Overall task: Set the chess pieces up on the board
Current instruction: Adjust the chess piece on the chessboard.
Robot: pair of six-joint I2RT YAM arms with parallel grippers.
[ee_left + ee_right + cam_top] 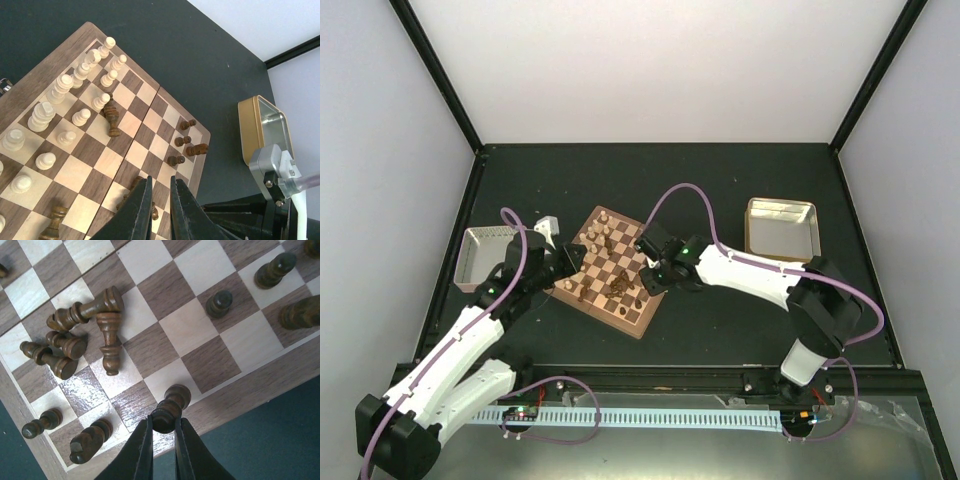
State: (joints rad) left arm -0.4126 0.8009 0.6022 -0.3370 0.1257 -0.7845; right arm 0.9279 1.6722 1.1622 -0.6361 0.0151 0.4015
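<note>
The board (642,322) lies tilted between my arms. Cream chess pieces (65,85) stand in two rows at its left end. Dark chess pieces stand along the far edge (186,141), and one dark piece (112,119) lies near the cream rows. My right gripper (163,432) is shut on the head of a dark piece (170,407) that stands on a light square at the board's edge. Several dark pieces (75,340) lie heaped to its left. My left gripper (161,195) hovers over the board, narrowly open and empty, with a dark piece (155,212) lying below its fingers.
A metal tray (485,255) sits left of the board and another tray (781,228) at the back right, also in the left wrist view (265,130). A small white part of my left wrist shows near the left tray. Black frame posts bound the table.
</note>
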